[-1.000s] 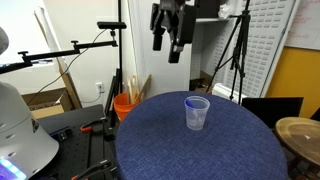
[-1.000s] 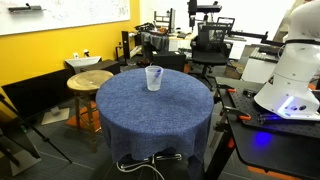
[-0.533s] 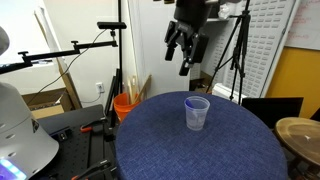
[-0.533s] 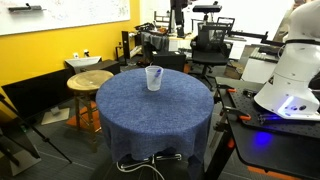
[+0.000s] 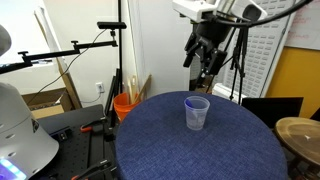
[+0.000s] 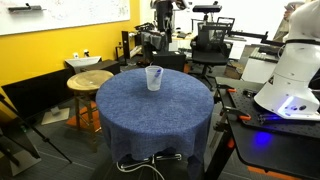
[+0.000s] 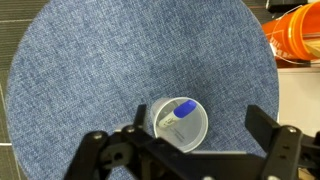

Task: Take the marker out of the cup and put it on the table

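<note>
The clear plastic cup (image 5: 197,112) stands upright near the middle of the round dark blue table (image 5: 170,145). It also shows in an exterior view (image 6: 153,78) and in the wrist view (image 7: 174,122). The marker (image 7: 180,111), blue-capped with a white section, leans inside the cup. My gripper (image 5: 205,62) hangs open and empty high above the table, up and to the right of the cup. In the wrist view its fingers (image 7: 185,150) spread wide at the bottom edge, with the cup between them far below.
An orange bucket (image 5: 124,104) with sticks stands on the floor beyond the table. A small round wooden stool (image 6: 87,82) stands beside the blue table. Tripods, stands and chairs crowd the background.
The arm has swung to the right across the exterior view and come somewhat lower, now above and behind the cup. The cup and marker have not moved.
</note>
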Tool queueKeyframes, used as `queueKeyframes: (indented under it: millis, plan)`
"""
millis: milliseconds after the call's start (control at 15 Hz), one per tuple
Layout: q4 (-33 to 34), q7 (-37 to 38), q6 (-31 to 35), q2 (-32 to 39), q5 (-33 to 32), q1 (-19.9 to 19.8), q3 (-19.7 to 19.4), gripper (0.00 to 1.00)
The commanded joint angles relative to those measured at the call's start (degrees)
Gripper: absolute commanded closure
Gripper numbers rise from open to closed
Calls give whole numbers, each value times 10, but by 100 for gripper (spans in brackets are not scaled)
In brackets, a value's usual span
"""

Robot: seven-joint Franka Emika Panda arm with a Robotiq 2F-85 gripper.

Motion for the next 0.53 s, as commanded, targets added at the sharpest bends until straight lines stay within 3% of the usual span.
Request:
queueKeyframes:
  millis: [0,467]
  plan:
    - [66,42,-28,57,41,-21,23,0]
    - [115,93,-44,122,83,-43,36,0]
